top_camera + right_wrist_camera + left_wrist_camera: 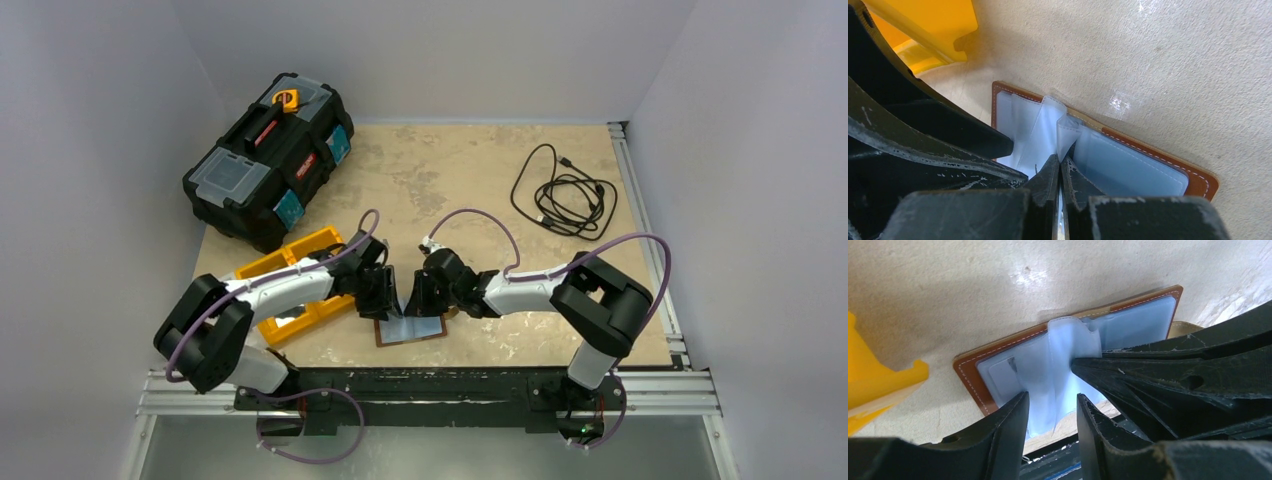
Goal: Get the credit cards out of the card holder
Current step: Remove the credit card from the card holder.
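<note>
The card holder (410, 330) lies open on the table near the front edge, brown border around a pale grey-blue inside (1133, 320) (1128, 165). A thin pale sleeve (1063, 350) stands up from its middle fold. My right gripper (415, 295) (1060, 160) is shut on this sleeve at the fold. My left gripper (385, 295) (1053, 397) is open, its two fingers astride the raised sleeve with a gap on each side. The credit cards do not show apart from the sleeves.
A yellow tray (285, 265) (878, 385) (933, 25) sits just left of the card holder, close to the left arm. A black toolbox (270, 160) stands at the back left. A coiled black cable (565, 195) lies at the back right.
</note>
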{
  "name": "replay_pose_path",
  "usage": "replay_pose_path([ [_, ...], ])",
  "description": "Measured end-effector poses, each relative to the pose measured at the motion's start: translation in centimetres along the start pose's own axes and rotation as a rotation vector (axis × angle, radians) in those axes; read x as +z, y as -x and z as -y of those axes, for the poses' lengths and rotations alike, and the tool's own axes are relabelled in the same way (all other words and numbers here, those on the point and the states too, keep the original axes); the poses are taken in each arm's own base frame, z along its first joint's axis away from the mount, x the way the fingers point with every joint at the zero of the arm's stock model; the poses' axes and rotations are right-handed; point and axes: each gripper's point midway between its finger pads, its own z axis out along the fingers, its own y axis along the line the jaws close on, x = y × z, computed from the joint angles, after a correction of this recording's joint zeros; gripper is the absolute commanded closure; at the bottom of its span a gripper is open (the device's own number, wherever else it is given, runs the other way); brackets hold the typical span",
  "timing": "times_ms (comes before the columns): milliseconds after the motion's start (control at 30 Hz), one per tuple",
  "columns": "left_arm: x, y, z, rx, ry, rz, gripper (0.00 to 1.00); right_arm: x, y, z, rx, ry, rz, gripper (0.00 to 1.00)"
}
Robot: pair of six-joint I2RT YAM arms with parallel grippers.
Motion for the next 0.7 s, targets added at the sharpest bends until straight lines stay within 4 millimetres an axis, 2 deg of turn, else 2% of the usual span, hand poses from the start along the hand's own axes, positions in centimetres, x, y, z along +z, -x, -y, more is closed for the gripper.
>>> replay_pose_path([
  [233,0.8,-0.1,0.9,0.003,-0.026,-0.007,0.71,0.0,0.0,0.0,0.003,0.006,-0.001,1.0],
  [433,1.3,-0.3,1.3,-0.006,-0.034,-0.014,0.92,0.0,0.0,0.0,0.003,0.008,-0.001,1.0],
  [533,1.5,-0.3,1.0,-0.011,-0.02,-0.009,0.99,0.0,0.1,0.1,0.006,0.009,0.0,0.95],
  [700,1.4,-0.3,0.9,-0.013,-0.015,-0.003,1.0,-0.6,0.2,0.1,0.005,0.002,0.0,0.85],
])
